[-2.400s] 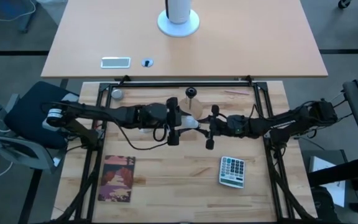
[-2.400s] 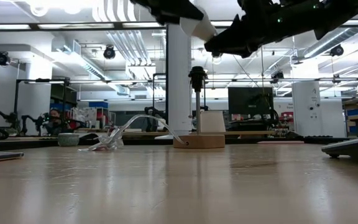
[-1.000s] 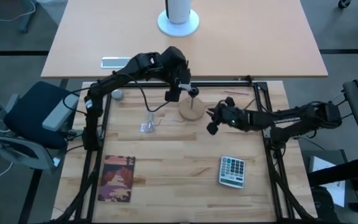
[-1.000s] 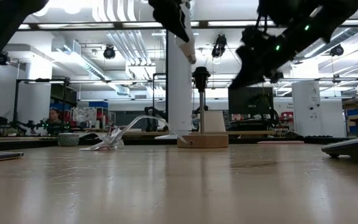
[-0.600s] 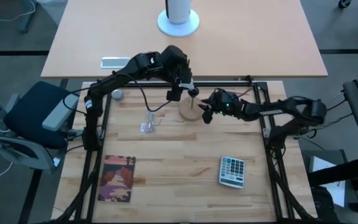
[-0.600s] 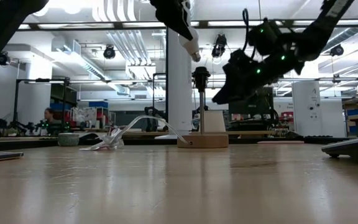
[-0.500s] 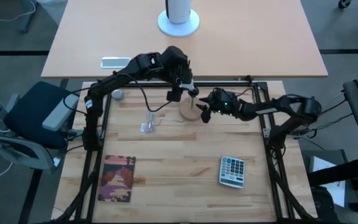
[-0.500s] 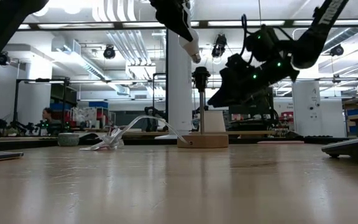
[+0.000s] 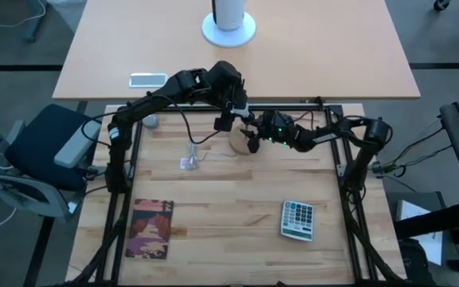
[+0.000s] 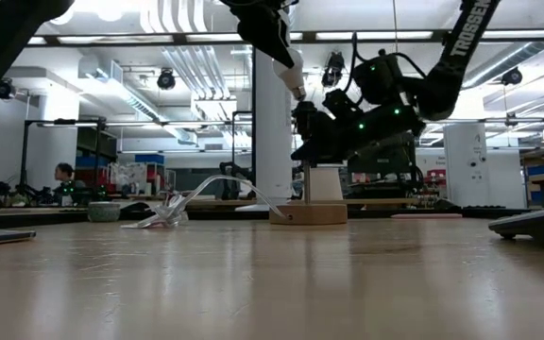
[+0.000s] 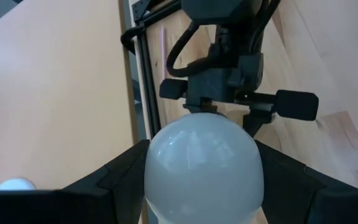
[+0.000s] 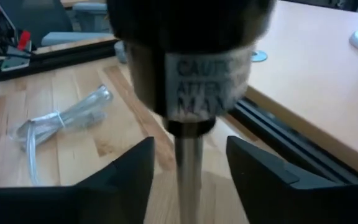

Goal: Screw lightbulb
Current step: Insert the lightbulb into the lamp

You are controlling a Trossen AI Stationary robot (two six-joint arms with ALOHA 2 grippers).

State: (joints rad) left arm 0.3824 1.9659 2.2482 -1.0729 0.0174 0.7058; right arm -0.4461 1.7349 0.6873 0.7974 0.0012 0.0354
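A small lamp stand, with a round wooden base (image 10: 308,214), a thin pole (image 12: 189,168) and a black socket (image 10: 302,115), stands at the table's far middle (image 9: 240,143). My left gripper (image 9: 237,112) is shut on the frosted-white lightbulb (image 10: 291,76), which is tilted just above the socket. My right gripper (image 9: 251,137) is open. Its fingers stand on either side of the pole, just under the socket (image 12: 188,56), with a gap showing on both sides. My left gripper pinches the bulb's glass globe (image 11: 202,168) between its two fingers, one on each side. The fingers slant down from the table's far left. The bulb is lifted clear and tilted, its lower end (image 10: 299,92) toward the socket.
A crumpled clear wrapper (image 9: 190,155) lies left of the stand. A calculator (image 9: 297,219) and a booklet (image 9: 150,229) lie near the front. A grey bowl (image 9: 150,121) sits at the far left. Black frame rails (image 9: 293,106) border the table.
My right gripper has gone toward the table's left and far side, up to the lamp stand, and now has its fingers on either side of the pole. My left gripper has brought the bulb above the socket.
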